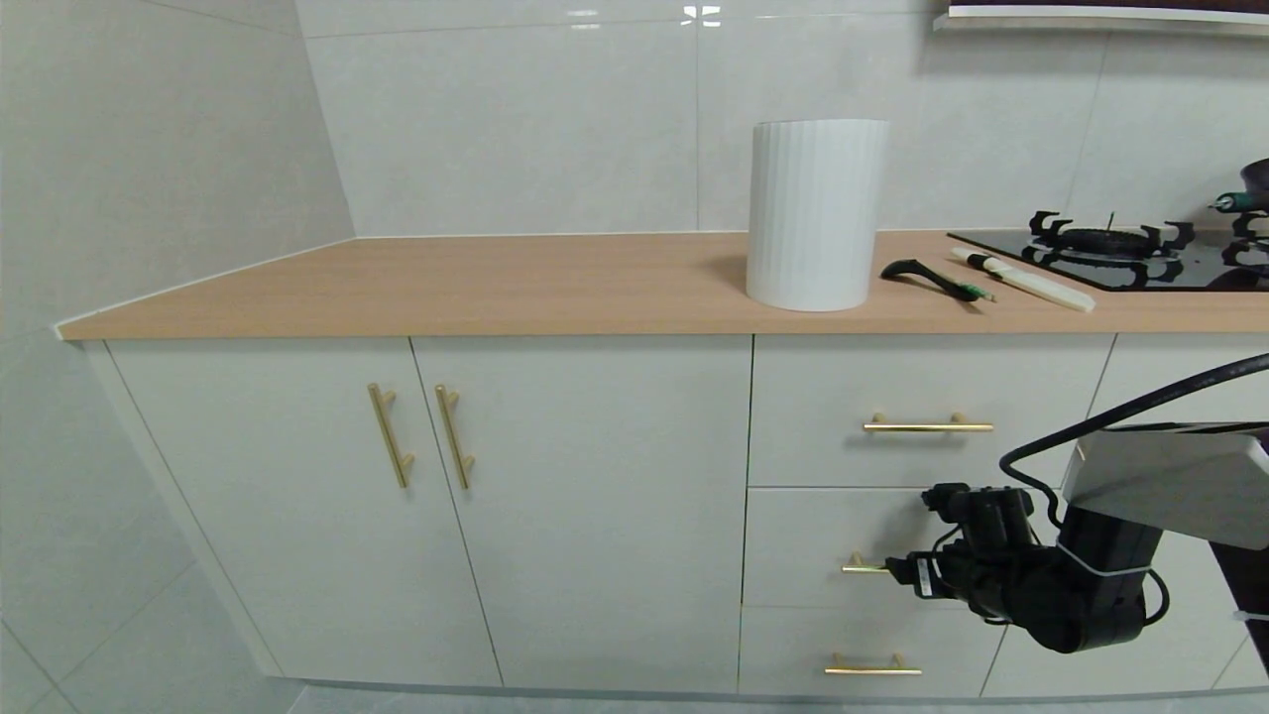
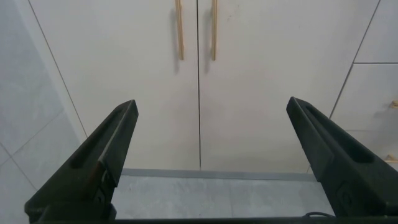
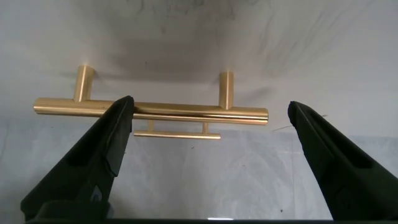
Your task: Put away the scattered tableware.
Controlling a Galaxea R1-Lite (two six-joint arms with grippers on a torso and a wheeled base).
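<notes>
right gripper (image 1: 897,568), jaws wide, poised at middle drawer handle (image 3: 186,112); left gripper (image 2: 211,109) likewise spread before cupboard doors (image 2: 249,93). black utensil (image 1: 932,278), white utensil (image 1: 1026,280) lie on counter (image 1: 496,283), 3 o'clock of white jar (image 1: 815,213). drawer-opening step; next likely needs clamp on handle, straight pull

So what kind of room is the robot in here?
Most likely a home kitchen: a wooden countertop over white cabinets, a gas hob set into the counter, and a tiled wall behind.

Black utensil (image 1: 935,281) and white utensil (image 1: 1029,282) flat beside white canister (image 1: 815,213)
</notes>
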